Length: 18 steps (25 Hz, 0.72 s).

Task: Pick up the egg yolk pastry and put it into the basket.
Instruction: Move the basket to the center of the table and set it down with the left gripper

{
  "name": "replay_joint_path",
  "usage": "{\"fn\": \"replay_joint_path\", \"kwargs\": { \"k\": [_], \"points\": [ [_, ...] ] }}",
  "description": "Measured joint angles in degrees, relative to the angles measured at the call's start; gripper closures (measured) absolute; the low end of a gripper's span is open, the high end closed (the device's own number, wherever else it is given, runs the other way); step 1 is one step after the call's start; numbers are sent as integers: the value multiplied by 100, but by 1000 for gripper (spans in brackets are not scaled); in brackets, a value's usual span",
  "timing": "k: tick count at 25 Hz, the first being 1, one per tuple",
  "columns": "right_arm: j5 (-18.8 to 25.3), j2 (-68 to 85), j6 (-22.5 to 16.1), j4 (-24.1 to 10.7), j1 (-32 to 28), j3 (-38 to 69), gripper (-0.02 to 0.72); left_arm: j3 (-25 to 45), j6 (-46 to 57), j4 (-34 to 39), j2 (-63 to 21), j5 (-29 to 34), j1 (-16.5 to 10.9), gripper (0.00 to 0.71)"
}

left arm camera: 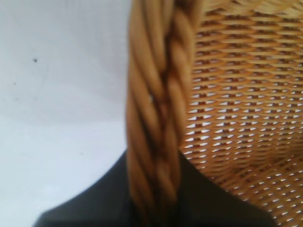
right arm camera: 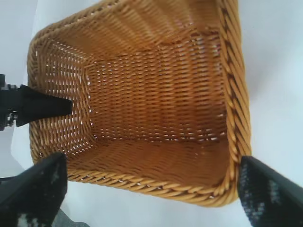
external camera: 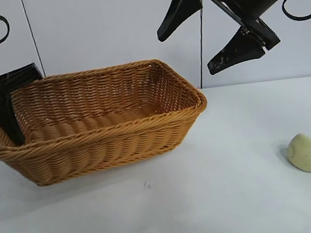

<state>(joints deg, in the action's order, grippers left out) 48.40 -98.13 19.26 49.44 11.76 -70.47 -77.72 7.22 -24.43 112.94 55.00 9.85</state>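
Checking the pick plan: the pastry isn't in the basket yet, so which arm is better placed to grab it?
Right, probably. The right gripper hangs open on the side where the egg yolk pastry lies, while the left gripper is clamped on the basket rim at the far end.

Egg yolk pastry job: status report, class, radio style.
Left gripper shut on basket rim. Right gripper open, raised above table. Egg yolk pastry on table, outside basket. Nothing in the way.

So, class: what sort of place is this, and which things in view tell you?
Probably a robot test bench, not a kitchen: a bare white table against a plain wall, two black arms, and only a wicker basket and a small pastry laid out.
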Motion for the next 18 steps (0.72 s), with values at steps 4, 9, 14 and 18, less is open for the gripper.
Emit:
{"fn": "replay_joint_path", "kwargs": {
  "k": [4,9,14,18],
  "points": [
    [6,0,0,-4,0,0,8,-145,-234,-24,235,169,0,617],
    [6,0,0,-4,0,0,8,-145,-512,-13,364,131,0,617],
    [8,0,0,-4,0,0,8,-145,-545,-18,510,-66,0,617],
    [8,0,0,-4,0,0,8,-49,-562,-43,640,-256,0,617]
  ]
}}
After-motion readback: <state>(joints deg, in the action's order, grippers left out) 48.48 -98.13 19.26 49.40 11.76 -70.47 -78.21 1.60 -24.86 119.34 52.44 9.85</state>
